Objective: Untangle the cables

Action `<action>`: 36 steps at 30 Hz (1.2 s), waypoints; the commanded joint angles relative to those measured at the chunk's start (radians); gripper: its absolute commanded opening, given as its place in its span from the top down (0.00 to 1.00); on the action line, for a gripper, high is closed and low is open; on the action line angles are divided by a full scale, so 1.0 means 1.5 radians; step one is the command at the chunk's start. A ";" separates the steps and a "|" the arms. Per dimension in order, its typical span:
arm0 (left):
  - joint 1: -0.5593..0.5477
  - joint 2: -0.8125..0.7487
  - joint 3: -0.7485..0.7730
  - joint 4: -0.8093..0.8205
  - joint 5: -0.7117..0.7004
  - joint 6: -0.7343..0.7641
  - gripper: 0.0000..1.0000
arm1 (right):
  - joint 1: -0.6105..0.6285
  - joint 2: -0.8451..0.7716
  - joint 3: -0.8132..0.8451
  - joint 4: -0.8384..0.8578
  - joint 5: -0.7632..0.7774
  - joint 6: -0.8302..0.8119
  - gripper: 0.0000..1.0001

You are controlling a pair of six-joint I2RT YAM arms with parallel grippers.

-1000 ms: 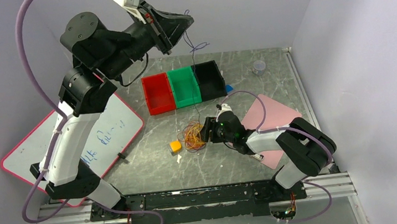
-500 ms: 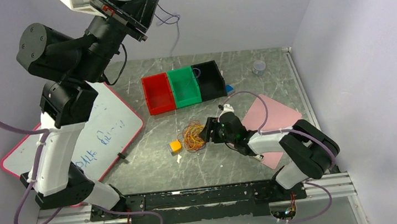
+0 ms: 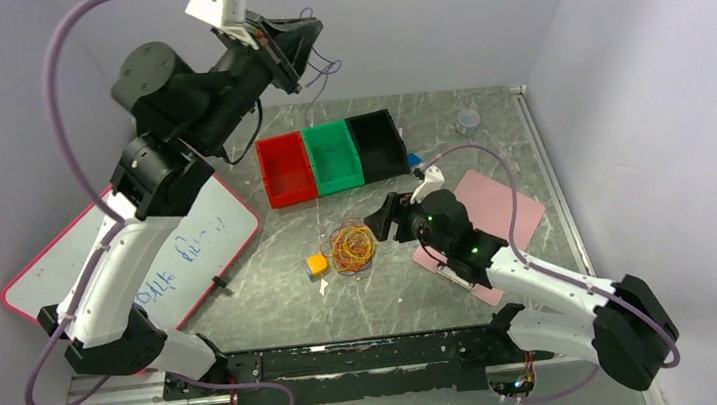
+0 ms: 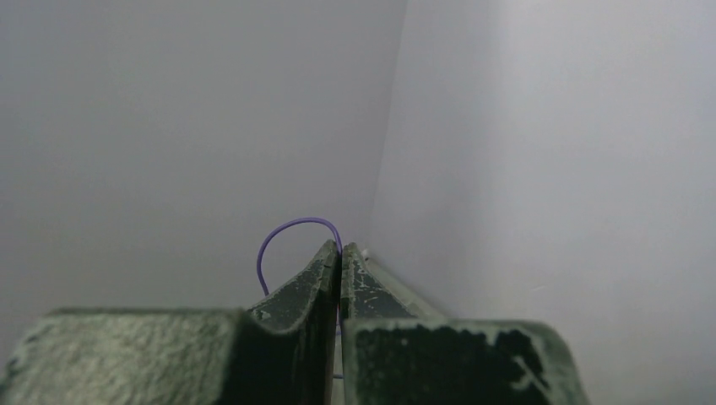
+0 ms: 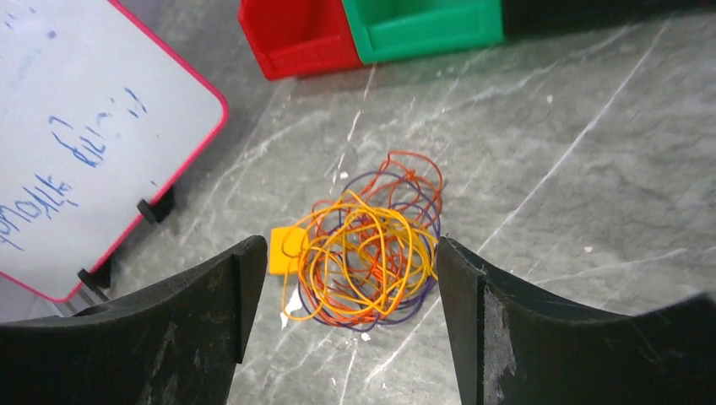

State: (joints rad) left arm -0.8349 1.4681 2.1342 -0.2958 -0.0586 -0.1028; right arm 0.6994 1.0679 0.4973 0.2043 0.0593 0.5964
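Right now, risks first. The cables (image 5: 371, 253) are lying as one knotted bundle on the table (image 3: 276, 312), in front of the green bin and touching a small yellow block (image 5: 283, 250). My judgement: if the right pincer (image 3: 383, 224) is coming down astride the whole bundle, it is likely to be lifting the knot in one piece rather than one strand, and tightening the loops. The block is sitting so close that a finger could be nudging or trapping it too. The purple wire (image 4: 300, 220) is so thin that it could be slipping out of the left pincer (image 4: 340, 257) while that arm is swinging high.

Pincers: the right one is standing wide apart, holding nothing and hovering at the bundle's edge; from its wrist view the fingers are framing the tangle on both sides. The left one is raised near the back wall, clamped tight on the purple wire, which is arching out beside the tips. Whether that wire is trailing down to the bundle, I cannot tell.
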 commanded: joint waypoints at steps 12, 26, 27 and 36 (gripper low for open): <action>0.078 0.066 -0.118 -0.037 -0.068 -0.007 0.93 | -0.001 -0.126 0.064 -0.170 0.113 -0.025 0.21; 0.213 0.079 -0.249 0.010 0.004 -0.006 0.93 | -0.001 -0.114 0.039 -0.160 0.100 -0.009 0.20; 0.222 0.082 -0.253 0.015 0.011 -0.003 0.93 | -0.001 -0.110 0.038 -0.158 0.097 -0.008 0.21; 0.262 0.103 -0.307 0.056 0.013 0.009 0.93 | -0.001 -0.088 0.031 -0.146 0.081 0.002 0.20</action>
State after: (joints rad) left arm -0.4587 1.6066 1.7000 -0.2790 -0.0761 -0.1009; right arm 0.6994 0.9306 0.5545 -0.0448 0.1902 0.5869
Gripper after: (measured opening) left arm 0.077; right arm 0.795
